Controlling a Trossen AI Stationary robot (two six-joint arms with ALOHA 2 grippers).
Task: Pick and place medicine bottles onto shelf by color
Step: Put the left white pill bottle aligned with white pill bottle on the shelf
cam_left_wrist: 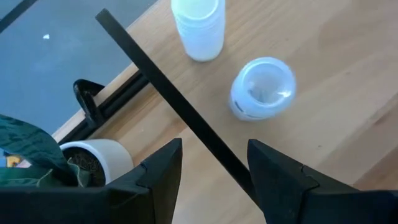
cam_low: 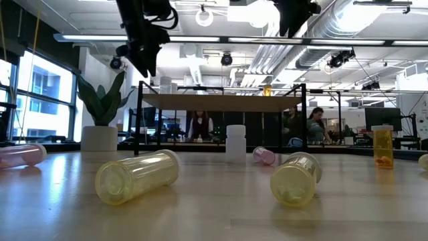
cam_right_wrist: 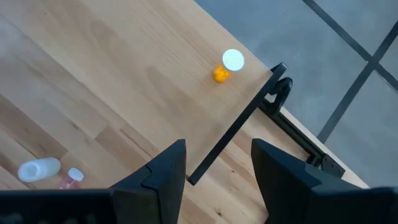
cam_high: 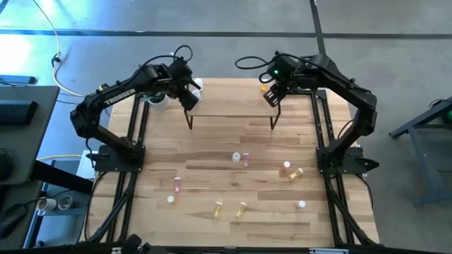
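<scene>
The shelf stands at the table's far middle on thin black legs. Two white bottles stand on its left end and an orange bottle stands on its right end. Several white, pink, yellow and orange bottles are scattered on the table nearer the front, among them a white one upright and a yellow one lying on its side. My left gripper hangs open above the shelf's left edge. My right gripper hangs open above the shelf's right edge. Both are empty.
A potted plant in a white pot stands at the table's far left corner, close to my left arm. Black frame rails run along the table's left and right sides. People sit in the room behind the table.
</scene>
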